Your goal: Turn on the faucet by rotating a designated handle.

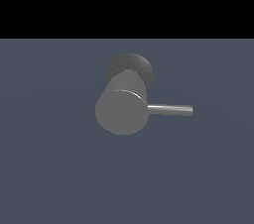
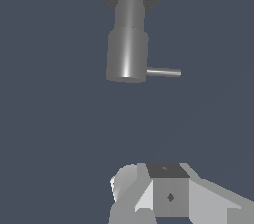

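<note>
The faucet (image 1: 121,111) is a thick grey cylinder with a flat round end, rising from a darker round base (image 1: 139,64). Its handle (image 1: 171,110), a thin straight grey rod, sticks out sideways toward the exterior view's right. My gripper does not show in the exterior view. In the wrist view the faucet (image 2: 127,57) and the handle (image 2: 163,73) lie well apart from my gripper (image 2: 149,188). Only blocky white and grey parts of the gripper show at the frame's edge. Nothing is seen between the fingers, and their spacing cannot be read.
A flat dark blue-grey floor (image 1: 49,168) surrounds the faucet on all sides. Beyond its far edge the exterior view is black.
</note>
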Available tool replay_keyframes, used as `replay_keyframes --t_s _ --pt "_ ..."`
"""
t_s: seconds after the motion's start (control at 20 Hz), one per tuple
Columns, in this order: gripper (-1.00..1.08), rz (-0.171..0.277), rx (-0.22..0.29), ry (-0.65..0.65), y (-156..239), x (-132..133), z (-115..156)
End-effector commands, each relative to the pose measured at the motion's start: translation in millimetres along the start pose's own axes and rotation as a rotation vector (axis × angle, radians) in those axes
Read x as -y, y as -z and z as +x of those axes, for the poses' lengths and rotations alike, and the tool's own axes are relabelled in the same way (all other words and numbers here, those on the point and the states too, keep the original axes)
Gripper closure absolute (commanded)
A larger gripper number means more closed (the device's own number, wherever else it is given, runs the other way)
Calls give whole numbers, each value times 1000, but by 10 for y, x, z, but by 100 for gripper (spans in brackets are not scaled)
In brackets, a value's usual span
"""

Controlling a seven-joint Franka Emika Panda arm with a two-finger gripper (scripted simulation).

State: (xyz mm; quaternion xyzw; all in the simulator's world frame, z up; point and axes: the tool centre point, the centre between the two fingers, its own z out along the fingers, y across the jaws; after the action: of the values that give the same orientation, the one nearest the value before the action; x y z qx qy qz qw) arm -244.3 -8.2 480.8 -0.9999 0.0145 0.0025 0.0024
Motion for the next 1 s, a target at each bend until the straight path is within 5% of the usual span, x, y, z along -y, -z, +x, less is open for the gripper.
replay_keyframes --t_s 0.0,0.25,0.5,0.95 --pt "108 0 0 0 0 0 0" --pt "108 27 -8 3 13 6 3" --pt "108 107 -35 11 55 23 12" --pt "108 388 -133 36 246 46 57"
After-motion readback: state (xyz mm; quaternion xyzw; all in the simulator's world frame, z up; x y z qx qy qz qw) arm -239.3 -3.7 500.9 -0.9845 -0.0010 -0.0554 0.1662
